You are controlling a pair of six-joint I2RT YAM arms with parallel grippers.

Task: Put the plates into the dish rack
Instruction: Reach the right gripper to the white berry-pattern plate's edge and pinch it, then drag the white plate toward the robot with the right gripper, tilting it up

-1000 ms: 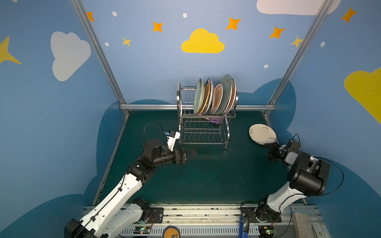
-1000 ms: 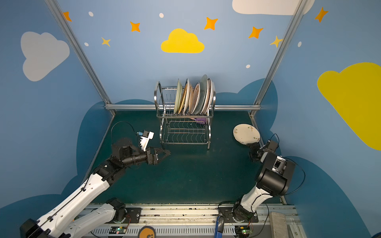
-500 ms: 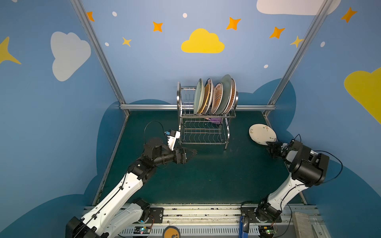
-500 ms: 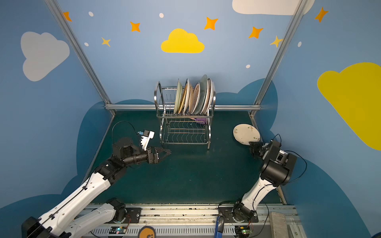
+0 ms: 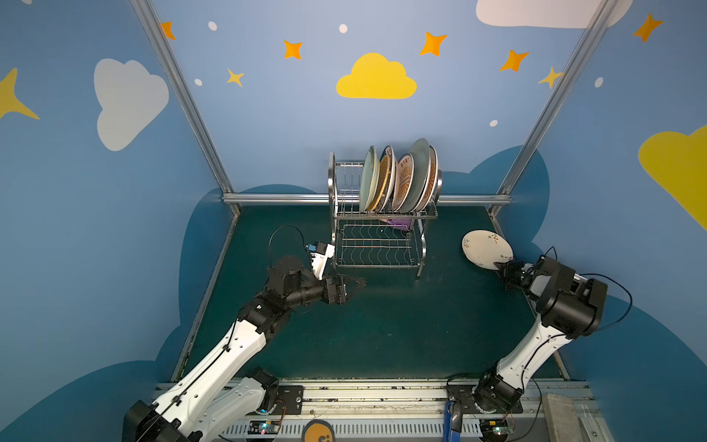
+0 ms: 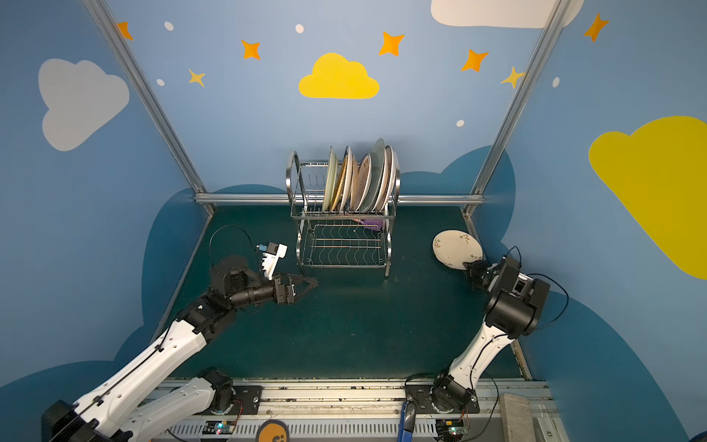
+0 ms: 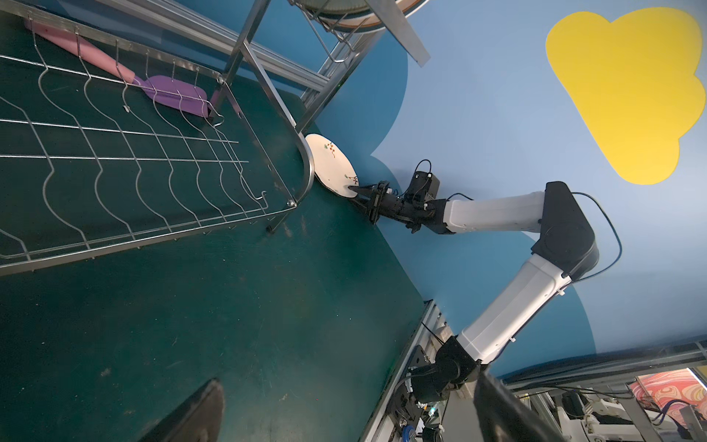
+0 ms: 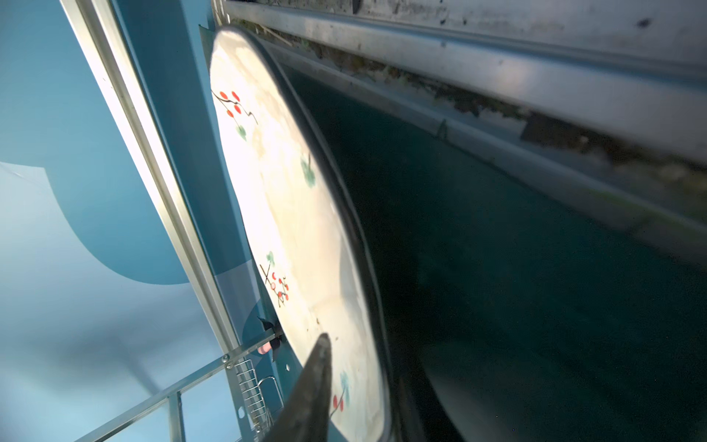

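- Top views: the right gripper (image 5: 502, 266) has come forward over the last second, and its jaws have narrowed onto the near rim of the round cream floral plate (image 5: 486, 248). The plate lies on the dark green table mat (image 5: 382, 329), near its right edge, well apart from the two-tier steel wire dish rack (image 5: 332, 214). Judgement: pick-up under way, lift not yet begun.
- The upper tier holds a row of upright round dinner plates (image 5: 401, 180), with free slots only at its left end. The lower tier is empty, with a purple spatula (image 5: 399, 224) under its wires.
- The left gripper (image 6: 311, 283) is unmoved, spread wide and empty, near the rack's front left foot.
- Left wrist: the plate (image 7: 332, 166) shows past the rack's curved side frame. Open mat in front of the rack gives room to swing.
- Right wrist: one finger (image 8: 311, 390) lies on the plate's face with the rim between the jaws, but it is not yet clamped. The aluminium edge rail (image 8: 497, 76) runs close by, so lift before turning.
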